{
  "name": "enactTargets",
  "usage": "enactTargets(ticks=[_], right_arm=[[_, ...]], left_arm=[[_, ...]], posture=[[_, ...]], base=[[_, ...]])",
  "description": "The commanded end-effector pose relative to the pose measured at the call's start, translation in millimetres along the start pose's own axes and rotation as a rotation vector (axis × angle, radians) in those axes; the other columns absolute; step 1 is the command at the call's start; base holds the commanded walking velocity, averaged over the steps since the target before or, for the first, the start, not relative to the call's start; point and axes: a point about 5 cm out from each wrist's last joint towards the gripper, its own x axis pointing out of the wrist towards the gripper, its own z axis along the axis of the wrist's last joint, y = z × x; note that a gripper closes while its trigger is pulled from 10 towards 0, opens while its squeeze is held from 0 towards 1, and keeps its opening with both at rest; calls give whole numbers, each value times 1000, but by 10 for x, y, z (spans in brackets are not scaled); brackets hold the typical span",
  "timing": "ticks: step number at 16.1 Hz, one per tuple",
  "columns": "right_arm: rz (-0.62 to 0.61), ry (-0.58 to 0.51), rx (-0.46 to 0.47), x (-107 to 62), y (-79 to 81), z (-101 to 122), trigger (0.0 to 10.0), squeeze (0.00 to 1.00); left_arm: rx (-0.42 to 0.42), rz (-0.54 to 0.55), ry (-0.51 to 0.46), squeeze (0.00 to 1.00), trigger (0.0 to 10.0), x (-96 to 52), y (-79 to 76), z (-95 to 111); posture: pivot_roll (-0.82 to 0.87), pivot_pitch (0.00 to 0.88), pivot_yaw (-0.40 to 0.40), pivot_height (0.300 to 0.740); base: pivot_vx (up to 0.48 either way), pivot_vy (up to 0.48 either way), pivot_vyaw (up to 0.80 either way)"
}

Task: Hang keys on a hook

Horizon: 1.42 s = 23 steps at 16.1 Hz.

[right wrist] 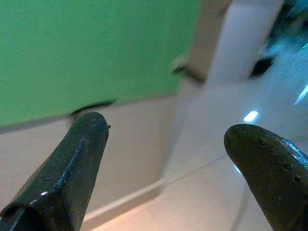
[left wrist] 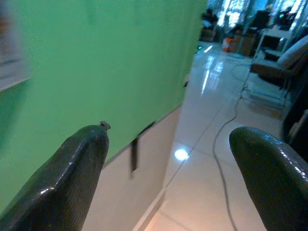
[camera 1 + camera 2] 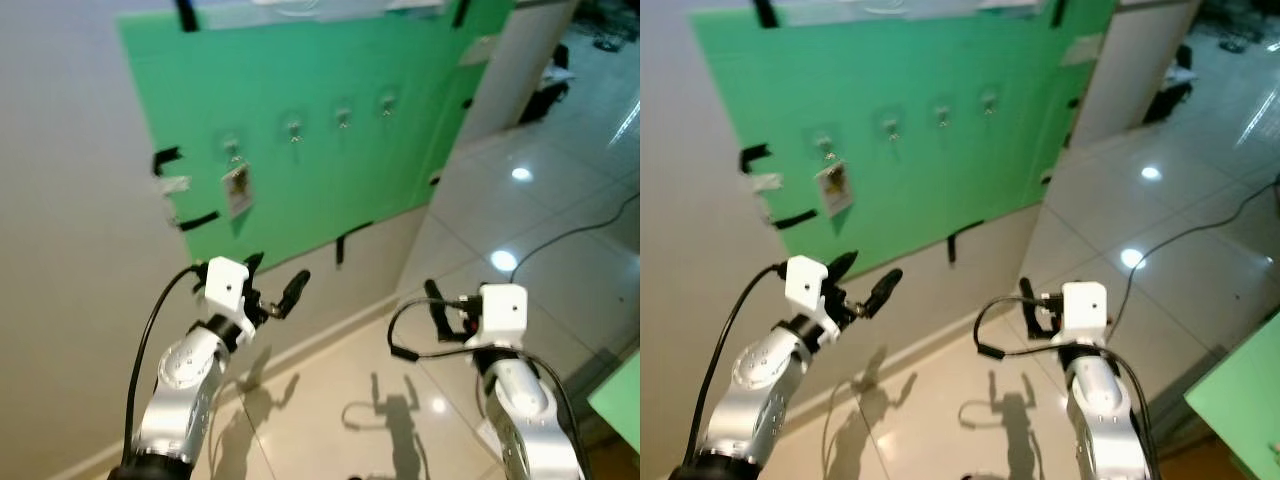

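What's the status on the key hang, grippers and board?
Left gripper open, empty, raised toward green board. Right gripper open, empty, at about the same height. Tag with keys already on leftmost hook; other hooks bare. Nothing blocking.

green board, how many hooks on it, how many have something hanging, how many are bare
hooks with something hanging: 1, the leftmost hook, holding a small tag
bare hooks: 3
total hooks on the green board: 4

Head stereo looks down at green board (image 3: pixel 300 120); wrist views face it.
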Motion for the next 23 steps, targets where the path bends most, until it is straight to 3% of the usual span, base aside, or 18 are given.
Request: enactTargets(ticks=[1, 4, 5, 6, 7, 22, 23], right_arm=[[-70, -84, -60, -37, -143, 110, 10000, 0], [-111, -74, -34, -65, -196, 84, 10000, 0], [-138, -46, -4, -79, -226, 40, 10000, 651], [-138, -46, -4, -79, -226, 40, 10000, 651], [-160, -18, 25, -89, -248, -4, 10000, 1000], [-171, -49, 28, -66, -208, 17, 10000, 1000], [-176, -34, 47, -70, -217, -9, 10000, 1000]], left_arm=[[-8, 10, -61, 0, 10000, 68, -11, 109], [-8, 27, -79, 0, 10000, 75, 18, 138], [-4, 34, -84, 0, 10000, 81, 31, 151], [-4, 34, -84, 0, 10000, 81, 31, 151], [2, 40, -84, 0, 10000, 90, 46, 160], [35, 45, -58, 0, 10000, 133, 85, 151], [-5, 65, -45, 0, 10000, 139, 118, 113]], posture=[[-77, 0, 9, 740], [-79, 0, 6, 740], [-79, 0, 4, 740], [-79, 0, 4, 740], [-79, 0, 4, 740], [-79, 0, 10, 740], [-80, 0, 11, 740]], base=[[0, 0, -556], [0, 0, -558], [0, 0, -556], [0, 0, -556], [0, 0, -550], [0, 0, -586], [0, 0, -650]])
